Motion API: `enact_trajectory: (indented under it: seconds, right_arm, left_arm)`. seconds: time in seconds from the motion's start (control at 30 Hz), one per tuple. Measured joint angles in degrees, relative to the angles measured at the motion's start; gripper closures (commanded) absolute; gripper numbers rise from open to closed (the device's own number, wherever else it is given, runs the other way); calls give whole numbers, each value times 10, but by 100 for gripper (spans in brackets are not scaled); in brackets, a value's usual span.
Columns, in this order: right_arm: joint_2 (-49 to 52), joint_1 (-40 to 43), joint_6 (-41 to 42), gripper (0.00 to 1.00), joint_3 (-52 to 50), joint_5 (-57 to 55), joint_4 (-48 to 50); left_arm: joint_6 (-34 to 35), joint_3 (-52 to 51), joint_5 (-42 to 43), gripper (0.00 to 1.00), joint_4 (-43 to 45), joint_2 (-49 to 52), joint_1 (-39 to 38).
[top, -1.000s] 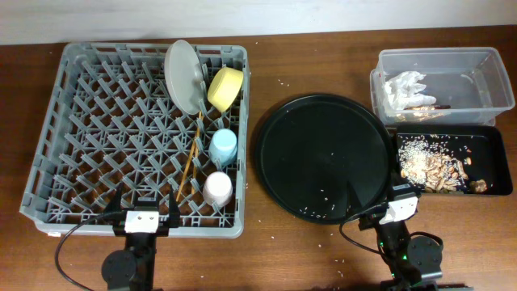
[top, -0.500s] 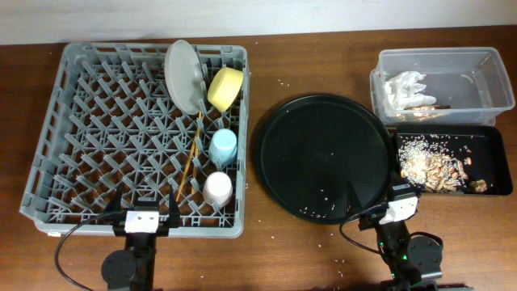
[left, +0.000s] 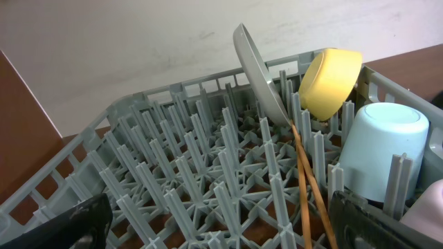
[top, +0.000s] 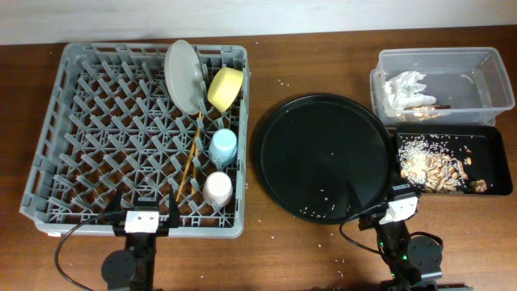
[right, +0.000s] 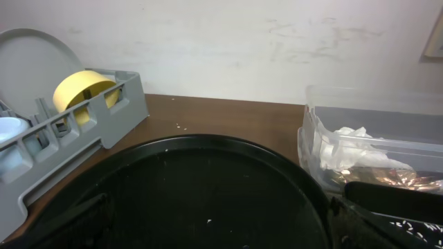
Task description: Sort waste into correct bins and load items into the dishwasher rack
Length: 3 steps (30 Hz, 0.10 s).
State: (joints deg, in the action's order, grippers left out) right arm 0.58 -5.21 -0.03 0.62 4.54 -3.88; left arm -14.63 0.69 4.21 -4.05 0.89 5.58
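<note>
Five items sit in the grey rack (top: 97,137): white plate (top: 183,74) on edge, yellow bowl (top: 225,87), blue cup (top: 223,147), pink cup (top: 217,188), chopsticks (top: 190,166) lying beside them; napkin (top: 404,87) and wrapper (top: 424,103) in the clear tub (top: 485,61); rice scraps (top: 428,162) in the black tray (top: 493,137); both pincers, left gripper (top: 145,208) and right gripper (top: 378,196), spread apart, empty; stray grains (top: 319,212) on the round tray (top: 323,145) are light and loose; I judge them better swept than pinched.
</note>
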Motion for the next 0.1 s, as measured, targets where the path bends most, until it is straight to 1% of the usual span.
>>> enact_trajectory:
  seconds: [0.1]
  right_arm:
    - [0, 0, 0, 1, 0, 0, 0]
  left_arm:
    - [0, 0, 0, 1, 0, 0, 0]
